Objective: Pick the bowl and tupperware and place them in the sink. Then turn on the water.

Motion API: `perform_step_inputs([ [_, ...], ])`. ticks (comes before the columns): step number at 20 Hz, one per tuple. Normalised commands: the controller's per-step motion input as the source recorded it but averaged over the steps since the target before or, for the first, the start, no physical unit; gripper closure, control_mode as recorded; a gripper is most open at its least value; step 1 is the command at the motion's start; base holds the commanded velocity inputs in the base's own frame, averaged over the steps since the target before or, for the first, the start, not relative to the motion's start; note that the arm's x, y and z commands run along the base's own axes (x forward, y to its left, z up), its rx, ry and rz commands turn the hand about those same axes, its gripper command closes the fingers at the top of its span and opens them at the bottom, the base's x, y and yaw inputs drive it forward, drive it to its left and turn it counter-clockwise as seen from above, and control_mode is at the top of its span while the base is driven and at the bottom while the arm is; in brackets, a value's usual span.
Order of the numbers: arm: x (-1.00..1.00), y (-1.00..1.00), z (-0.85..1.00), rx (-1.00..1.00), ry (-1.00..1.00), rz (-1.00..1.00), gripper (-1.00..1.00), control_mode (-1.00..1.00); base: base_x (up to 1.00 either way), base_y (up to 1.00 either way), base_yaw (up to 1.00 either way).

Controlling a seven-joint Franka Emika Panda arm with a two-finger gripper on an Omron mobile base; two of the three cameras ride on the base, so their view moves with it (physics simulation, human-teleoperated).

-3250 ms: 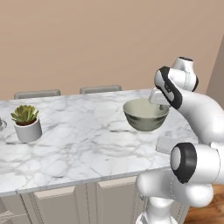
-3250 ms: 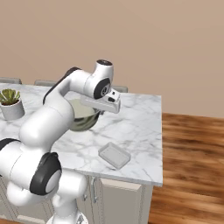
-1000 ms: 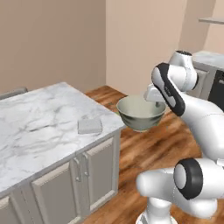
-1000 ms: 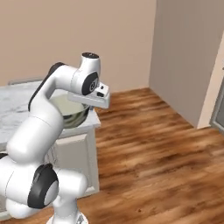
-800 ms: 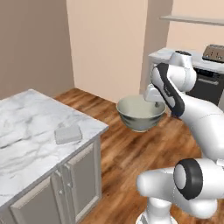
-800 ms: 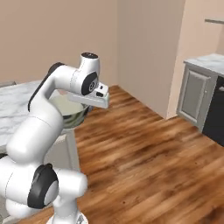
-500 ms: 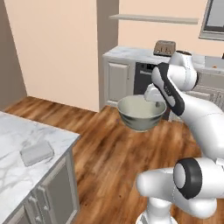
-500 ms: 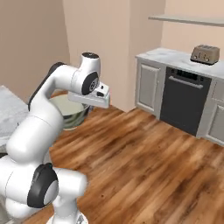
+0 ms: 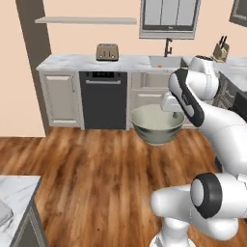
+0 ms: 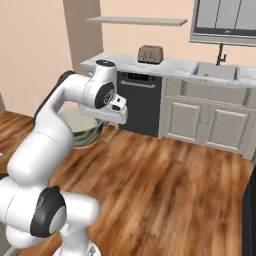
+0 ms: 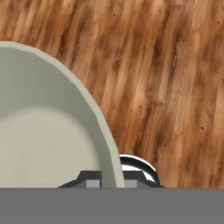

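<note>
The pale grey-green bowl [image 9: 157, 125] hangs in the air over the wooden floor, held at its right rim by my gripper [image 9: 173, 114]. In the hand view the two dark fingertips [image 11: 92, 179] pinch the bowl's wall [image 11: 52, 127] between them, so the gripper [image 11: 110, 180] is shut on it. From the right, my arm partly covers the bowl [image 10: 84, 131]. The sink [image 9: 166, 61] with its black faucet [image 9: 168, 47] lies in the back counter, beyond the bowl. A pale sliver of the tupperware [image 9: 3, 213] shows at the left edge on the island.
The back wall carries white cabinets, a dark dishwasher [image 9: 102, 99] and a toaster [image 9: 107, 50] on the counter. A knife block [image 9: 221, 49] stands right of the sink. The island corner [image 9: 17, 190] sits at lower left. Wooden floor [image 10: 165, 180] stretches toward the sink [image 10: 216, 72].
The whole picture has swung round with the base: the island slid off to the left and the back counter with the sink came into view. The bowl stays gripped.
</note>
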Motion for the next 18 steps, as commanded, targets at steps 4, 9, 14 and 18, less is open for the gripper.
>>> perform_step_inputs([
  [4, 0.0, 0.0, 0.0, 0.0, 0.0, 0.0, 1.0, 1.0, 0.23, 0.0, -0.33],
  [9, 0.0, 0.0, 0.0, 0.0, 0.0, 0.0, 1.0, 1.0, 0.61, 0.0, -0.08],
  [14, 0.0, 0.0, 0.0, 0.0, 0.0, 0.0, 1.0, 1.0, 0.77, 0.0, -0.05],
  [18, 0.0, 0.0, 0.0, 0.0, 0.0, 0.0, 1.0, 1.0, 0.82, 0.0, -0.06],
])
